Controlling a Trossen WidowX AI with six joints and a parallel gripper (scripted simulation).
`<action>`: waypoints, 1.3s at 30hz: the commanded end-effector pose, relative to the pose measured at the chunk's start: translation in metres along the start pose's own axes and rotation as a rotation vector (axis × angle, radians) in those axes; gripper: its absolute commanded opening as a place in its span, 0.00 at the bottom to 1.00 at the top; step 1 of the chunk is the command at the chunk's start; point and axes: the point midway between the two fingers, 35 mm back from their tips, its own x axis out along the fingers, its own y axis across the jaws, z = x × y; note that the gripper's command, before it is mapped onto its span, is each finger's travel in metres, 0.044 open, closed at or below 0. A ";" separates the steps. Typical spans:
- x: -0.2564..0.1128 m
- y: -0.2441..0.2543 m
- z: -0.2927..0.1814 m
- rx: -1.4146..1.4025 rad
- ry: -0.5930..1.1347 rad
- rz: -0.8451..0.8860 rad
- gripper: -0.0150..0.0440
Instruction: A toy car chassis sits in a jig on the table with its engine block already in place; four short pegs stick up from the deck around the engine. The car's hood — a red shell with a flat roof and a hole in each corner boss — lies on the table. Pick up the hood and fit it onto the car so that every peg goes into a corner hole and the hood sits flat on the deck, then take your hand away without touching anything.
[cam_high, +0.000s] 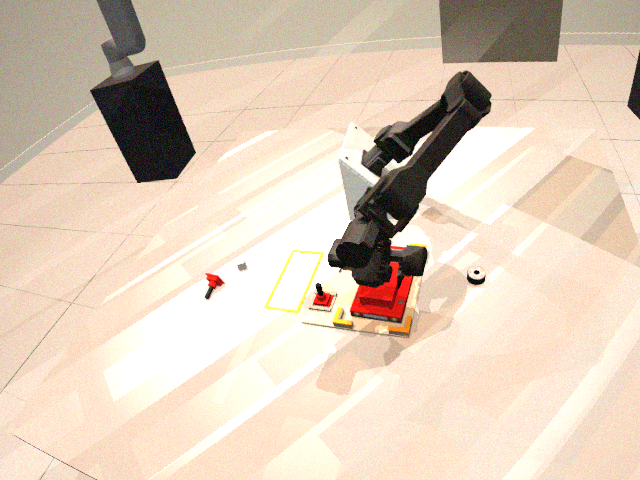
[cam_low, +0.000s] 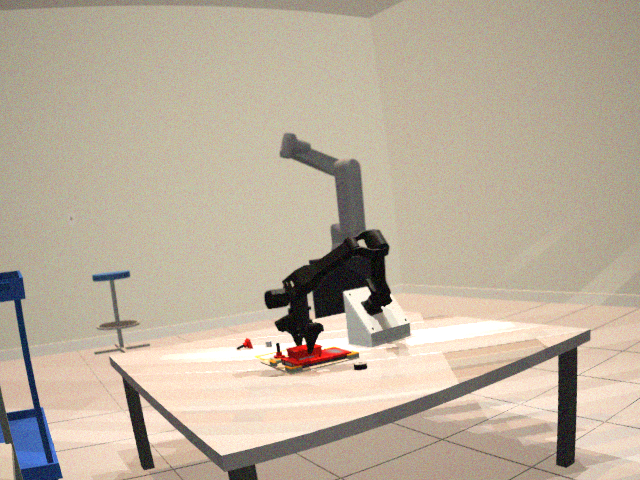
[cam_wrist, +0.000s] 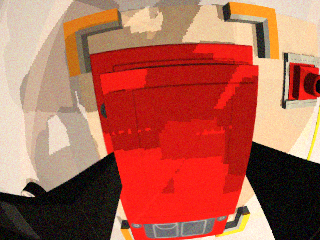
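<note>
The red hood (cam_high: 379, 291) (cam_low: 303, 352) (cam_wrist: 180, 145) is over the deck of the red chassis (cam_high: 376, 311) (cam_low: 341, 353) (cam_wrist: 170, 54). My gripper (cam_low: 306, 348) (cam_wrist: 182, 152) points down and is shut on the hood, one black finger at each long side. The chassis lies between the corner brackets of the jig (cam_high: 314, 317) (cam_wrist: 280, 125). A small dark round spot (cam_wrist: 103, 110) shows beside the hood's left edge in the wrist view. The pegs, the corner holes and the engine block are hidden. I cannot tell whether a gap remains under the hood.
A red-and-black post (cam_high: 321, 298) (cam_low: 278, 351) (cam_wrist: 301, 81) stands beside the chassis. A yellow outline (cam_high: 281, 310), a small grey block (cam_high: 241, 266) and a red-and-black piece (cam_high: 212, 280) (cam_low: 247, 343) lie farther left. A wheel (cam_high: 476, 274) (cam_low: 360, 365) lies right. A grey wedge (cam_low: 392, 334) stands behind.
</note>
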 end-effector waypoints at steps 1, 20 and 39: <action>0.002 0.000 0.000 0.003 -0.001 0.001 0.25; 0.006 0.000 0.000 0.001 0.000 0.001 0.30; 0.006 0.000 0.000 0.001 0.000 0.001 1.00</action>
